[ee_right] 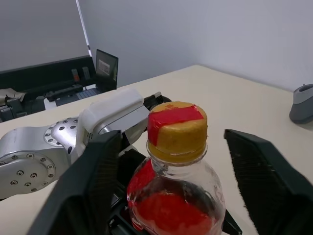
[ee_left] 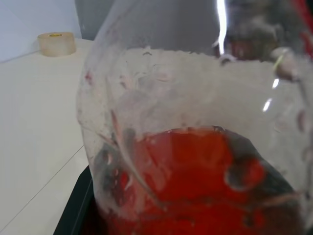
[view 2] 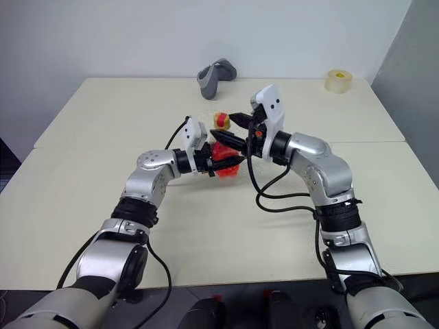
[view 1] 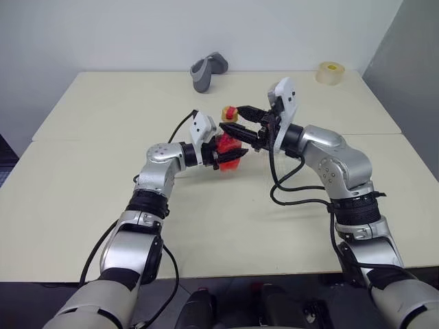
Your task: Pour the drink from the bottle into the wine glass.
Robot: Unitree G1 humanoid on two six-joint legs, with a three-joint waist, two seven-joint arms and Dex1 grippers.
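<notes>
Uncapping step, judging by the pose: left pincer (view 1: 226,159) clamped on the bottle (ee_right: 171,196) above the surface (view 1: 103,116); right pincer (ee_right: 171,147) apart, flanking the cap (ee_right: 177,125). Next: close, twist.

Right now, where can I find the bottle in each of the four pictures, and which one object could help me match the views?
Left eye view: the bottle is at the centre, in the left claw.
Right eye view: centre, slightly left.
Left wrist view: very close, its clear wall with the red drink low inside.
Right wrist view: bottom centre, cap up, between the open right claw's fingers.
Shared landmark: the tape roll at the table's far right corner.
</notes>
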